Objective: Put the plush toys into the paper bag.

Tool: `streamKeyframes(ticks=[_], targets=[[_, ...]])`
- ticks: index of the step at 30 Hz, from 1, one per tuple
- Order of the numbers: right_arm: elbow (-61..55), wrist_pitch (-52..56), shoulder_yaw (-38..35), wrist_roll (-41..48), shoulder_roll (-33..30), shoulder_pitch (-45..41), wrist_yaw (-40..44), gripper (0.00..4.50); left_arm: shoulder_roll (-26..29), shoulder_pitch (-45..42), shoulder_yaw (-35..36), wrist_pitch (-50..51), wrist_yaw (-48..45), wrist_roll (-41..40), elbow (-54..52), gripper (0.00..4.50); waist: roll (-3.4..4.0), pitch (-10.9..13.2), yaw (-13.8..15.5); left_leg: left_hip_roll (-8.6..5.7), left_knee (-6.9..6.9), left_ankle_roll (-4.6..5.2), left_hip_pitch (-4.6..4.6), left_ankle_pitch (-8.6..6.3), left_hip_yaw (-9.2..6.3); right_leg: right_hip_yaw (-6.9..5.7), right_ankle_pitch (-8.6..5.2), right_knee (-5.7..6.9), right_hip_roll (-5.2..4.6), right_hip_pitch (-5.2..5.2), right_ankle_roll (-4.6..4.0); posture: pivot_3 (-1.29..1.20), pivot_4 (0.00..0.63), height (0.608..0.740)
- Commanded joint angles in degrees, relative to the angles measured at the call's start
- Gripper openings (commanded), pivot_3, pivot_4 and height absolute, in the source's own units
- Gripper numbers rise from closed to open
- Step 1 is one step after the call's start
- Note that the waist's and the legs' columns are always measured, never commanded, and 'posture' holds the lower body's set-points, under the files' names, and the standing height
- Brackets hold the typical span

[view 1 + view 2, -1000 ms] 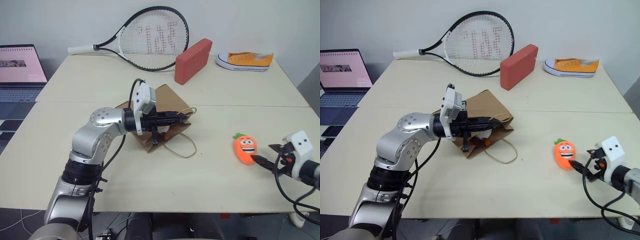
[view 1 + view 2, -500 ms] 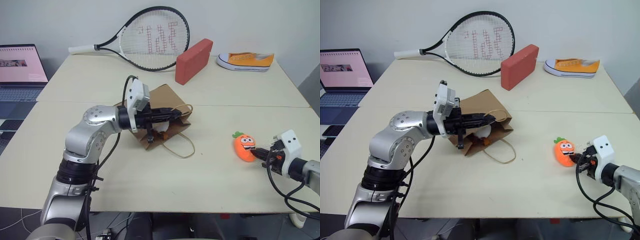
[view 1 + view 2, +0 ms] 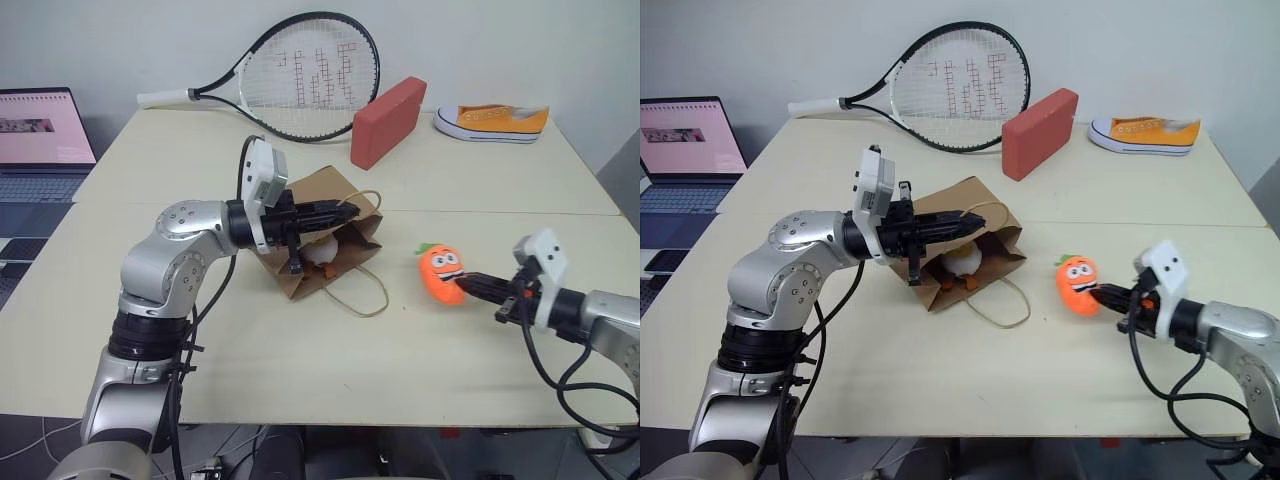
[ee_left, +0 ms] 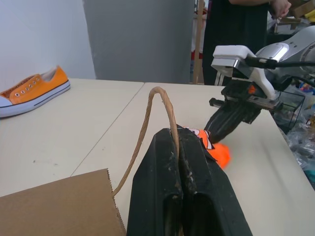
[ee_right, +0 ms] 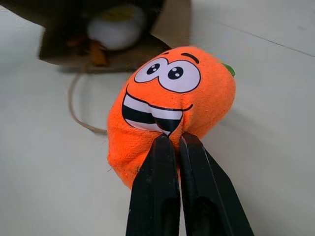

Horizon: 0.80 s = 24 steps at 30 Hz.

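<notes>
- The brown kraft paper bag (image 3: 318,238) lies on its side on the cream table (image 3: 300,350), mouth towards the carrot, the white egg plush with yellow yolk (image 3: 962,260) already inside.
- The left gripper (image 3: 335,213) stays clamped on the bag's upper cord handle (image 4: 156,118), holding the mouth open.
- The orange carrot plush with a cartoon grin (image 3: 441,273) has left its earlier spot and now sits much nearer the bag.
- The right gripper (image 5: 170,142), open a second ago, is now pinched on the carrot's fabric, so only the drop-in seems left.
</notes>
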Motion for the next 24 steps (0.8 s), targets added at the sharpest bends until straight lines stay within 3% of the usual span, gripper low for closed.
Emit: streamKeyframes(ticks=[1,9,15,24], targets=[[-0.59,0.75,4.79,0.9,3.17,-4.19,-2.65,0.03,0.35,-1.04,1.03,0.3,-0.44,-1.3,-1.52,0.0,0.0,0.0,0.03,0.0,0.0,0.0,0.0,0.0,-0.01,0.0,0.0,0.0,0.0,0.01,0.0,0.0,0.15,0.74],[6.59,-1.68,16.03,-3.8,12.77,-12.07,-7.0,0.03,-0.04,-0.6,0.43,1.43,-0.21,-2.08,-3.33,0.0,0.0,0.0,0.01,0.0,-0.02,0.0,-0.03,0.0,-0.05,-0.04,0.15,0.0,0.0,-0.02,0.25,0.0,0.15,0.74],[13.38,-7.04,19.09,-10.02,19.8,-16.06,-11.71,0.03,0.42,0.55,0.28,3.07,-0.18,-3.24,-5.64,0.0,0.01,0.0,-0.04,0.0,-0.04,0.0,-0.02,0.0,-0.05,-0.04,0.16,0.01,0.0,-0.04,0.26,0.0,0.15,0.74],[20.05,-18.99,25.9,-23.14,20.95,-20.41,-13.54,0.03,1.1,1.38,-0.01,3.97,-0.84,-3.61,-6.78,0.0,0.02,0.01,-0.12,0.0,-0.08,0.0,-0.01,0.0,-0.06,-0.05,0.16,0.01,0.0,-0.06,0.27,0.0,0.15,0.74]])
